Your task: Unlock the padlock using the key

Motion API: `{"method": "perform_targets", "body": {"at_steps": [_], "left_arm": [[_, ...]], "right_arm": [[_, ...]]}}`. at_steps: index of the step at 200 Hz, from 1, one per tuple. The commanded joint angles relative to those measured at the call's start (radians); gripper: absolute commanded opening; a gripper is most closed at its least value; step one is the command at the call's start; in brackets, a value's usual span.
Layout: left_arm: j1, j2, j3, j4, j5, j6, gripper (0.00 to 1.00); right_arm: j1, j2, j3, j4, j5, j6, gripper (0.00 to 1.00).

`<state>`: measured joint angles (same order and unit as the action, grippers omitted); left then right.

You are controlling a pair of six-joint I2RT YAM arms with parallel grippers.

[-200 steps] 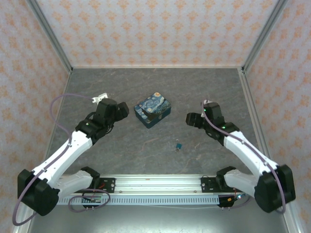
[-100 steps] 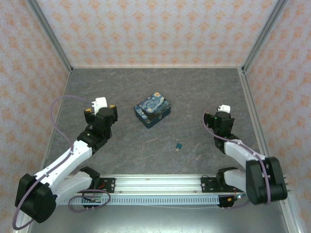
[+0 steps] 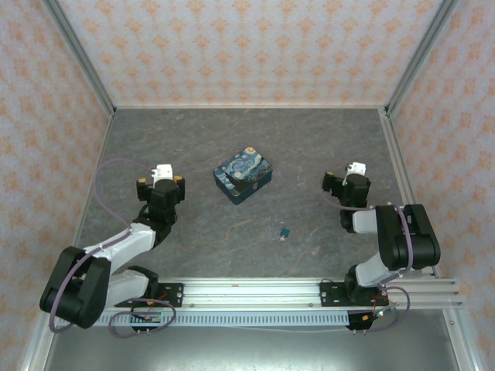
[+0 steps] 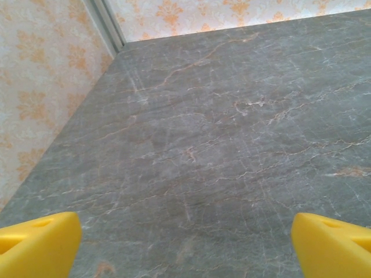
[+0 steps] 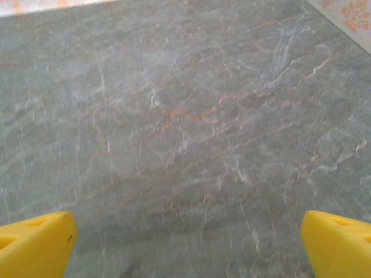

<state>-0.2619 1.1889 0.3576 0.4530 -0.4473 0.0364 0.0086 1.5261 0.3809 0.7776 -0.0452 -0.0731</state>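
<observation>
One key (image 3: 285, 231) and one starry blue box (image 3: 244, 176) lie on the tabletop (image 3: 232, 139) between two folded arms, with the left end effector (image 3: 161, 182) and the right end effector (image 3: 348, 180) both wide and empty.

Both arms are folded in close to their bases, the left arm (image 3: 116, 243) and the right arm (image 3: 390, 232) each bent sharply, wrists raised and pointing toward the far side. The left claw (image 3: 160, 183) is empty, its yellow fingers (image 4: 36, 243) spread wide apart. The right claw (image 3: 346, 184) is spread just as wide and also empty, with its yellow fingers (image 5: 33, 242) at opposite edges of the wrist view.
</observation>
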Motion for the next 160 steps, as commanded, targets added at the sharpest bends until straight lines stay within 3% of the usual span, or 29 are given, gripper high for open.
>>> {"method": "perform_targets", "body": {"at_steps": [1,41,83,93,103,117,128,160], "left_arm": [[0.029,0.057,-0.015,0.176,0.067,0.012,0.93],[0.082,0.132,0.011,0.238,0.188,0.047,0.92],[0.155,0.259,-0.043,0.451,0.259,0.007,0.93],[0.160,0.304,-0.011,0.452,0.273,0.014,0.93],[0.167,0.296,0.042,0.327,0.287,0.004,0.93],[0.205,0.305,0.072,0.280,0.329,-0.025,0.93],[0.216,0.308,0.067,0.297,0.348,-0.028,1.00],[0.216,0.307,0.069,0.289,0.348,-0.028,1.00]], "right_arm": [[-0.022,-0.001,0.034,0.012,-0.026,0.038,0.99],[-0.022,-0.005,0.033,0.005,-0.027,0.035,0.99],[-0.016,-0.006,0.035,0.003,-0.016,0.030,0.99],[-0.016,-0.005,0.035,0.003,-0.016,0.030,0.99],[-0.015,-0.006,0.036,0.003,-0.015,0.029,0.99],[-0.015,-0.005,0.035,0.003,-0.015,0.030,0.99],[-0.015,-0.005,0.035,0.003,-0.015,0.030,0.99],[-0.013,-0.003,0.039,-0.002,-0.013,0.029,0.99]]}}
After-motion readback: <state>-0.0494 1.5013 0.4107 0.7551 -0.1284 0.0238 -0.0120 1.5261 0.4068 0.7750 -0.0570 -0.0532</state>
